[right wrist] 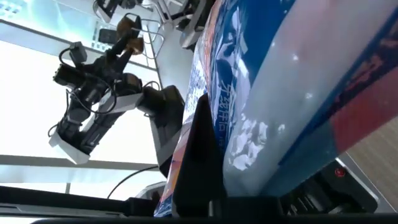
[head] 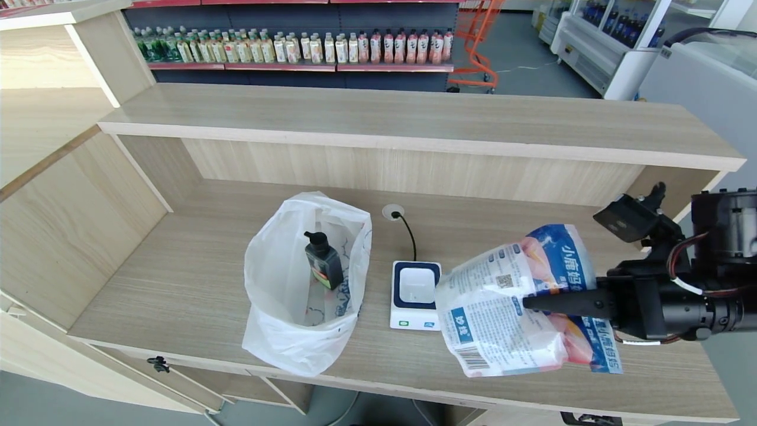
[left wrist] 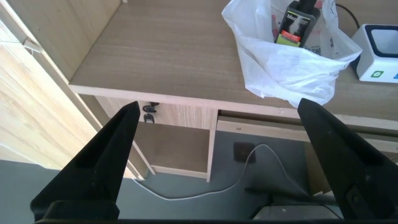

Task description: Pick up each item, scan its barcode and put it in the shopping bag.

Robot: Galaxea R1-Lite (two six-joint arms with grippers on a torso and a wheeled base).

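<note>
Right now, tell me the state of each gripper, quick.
Left gripper: open, holding nothing.
Right gripper: closed on the food packet.

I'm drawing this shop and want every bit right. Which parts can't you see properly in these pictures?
Head view: the snack packet covers the scanner's near right corner, and hides the second finger of the right pincer holding it.
Left wrist view: the shopping bag's front wall hides the bottle's lower part, and the picture's edge cuts off the scanner.
</note>
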